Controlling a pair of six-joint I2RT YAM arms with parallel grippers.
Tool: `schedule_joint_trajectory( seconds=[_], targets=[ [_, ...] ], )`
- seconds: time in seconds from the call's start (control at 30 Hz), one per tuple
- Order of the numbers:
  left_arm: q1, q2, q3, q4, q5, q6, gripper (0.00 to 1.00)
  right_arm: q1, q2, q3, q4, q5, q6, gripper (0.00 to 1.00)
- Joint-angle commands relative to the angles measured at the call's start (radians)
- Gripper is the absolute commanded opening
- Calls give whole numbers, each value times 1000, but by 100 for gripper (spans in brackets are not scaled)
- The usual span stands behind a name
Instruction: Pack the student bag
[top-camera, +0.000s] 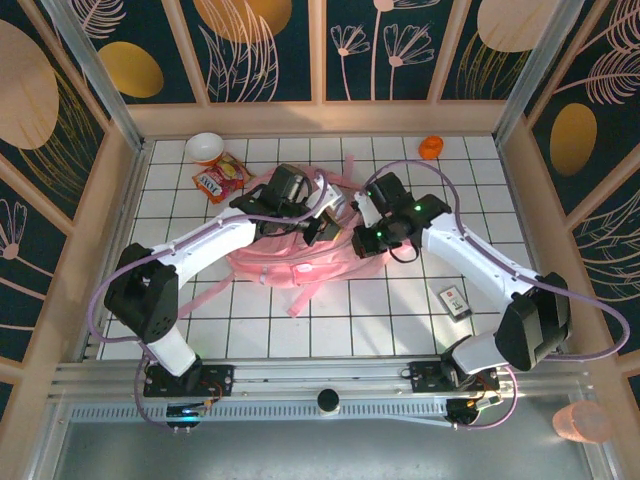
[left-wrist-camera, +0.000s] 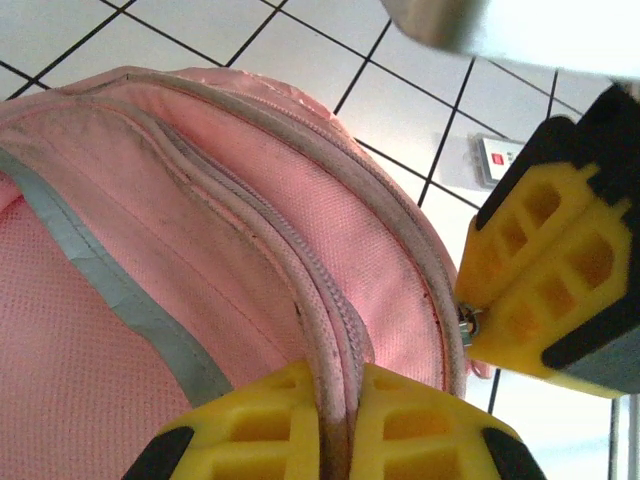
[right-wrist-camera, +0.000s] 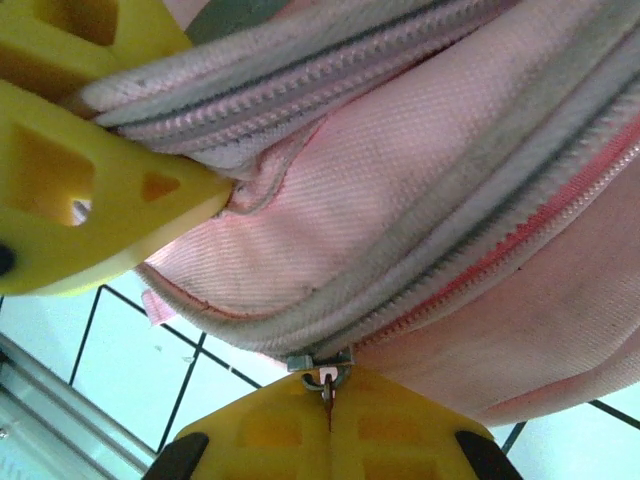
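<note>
Left gripper (left-wrist-camera: 335, 405) was clenched on a raised piped seam of the student bag (left-wrist-camera: 200, 260), its yellow fingers (left-wrist-camera: 270, 425) pressed together with the seam between them. Right gripper (right-wrist-camera: 330, 415) was pinched tight on the small metal zipper pull (right-wrist-camera: 326, 378) at the bag's edge. In the top view the two grippers sat close together over the bag.

One zip track in sight lay parted, but whatever the bag held could not be seen. A white bowl (top-camera: 204, 147) stood at the far left of the table (top-camera: 400, 320); what it held could not be told. A red-and-orange snack packet (top-camera: 220, 181) lay just beside it on the tiles.

The bag lay flat at the middle of the white tiled table, between the arms, which covered much of it. Its visible body ran from near-left to far-right, with pink straps (top-camera: 300, 298) trailing toward the near edge; which end was its top could not be told. It was of pink woven cloth, with grubby greyish-white piping, pink zip teeth and a grey band (left-wrist-camera: 100, 285) across one panel.
</note>
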Motion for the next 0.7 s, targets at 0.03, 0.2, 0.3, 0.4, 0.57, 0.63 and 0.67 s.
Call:
schedule_joint_trajectory(
  seconds=[0.03,0.2,0.3,0.4,0.57,0.63,0.67],
  targets=[
    [30,21,8,-150,-123,131,0,-43,-25,21,-74,-48,23,0],
    [31,18,27,-144,-25,132,16,-25,-65,-59,51,-183,131,0],
    [33,-45,-12,-91,66,122,56,-18,-94,-100,119,-228,193,0],
    [32,-134,-89,-1,109,80,99,4,-106,-121,163,-252,240,0],
    [32,-288,-253,130,100,69,99,55,-96,-137,236,-274,297,0],
    [31,-346,-336,190,89,87,99,75,-89,-136,270,-289,318,0],
    [33,-367,-360,207,79,90,99,82,-86,-137,285,-295,328,0]
  ],
)
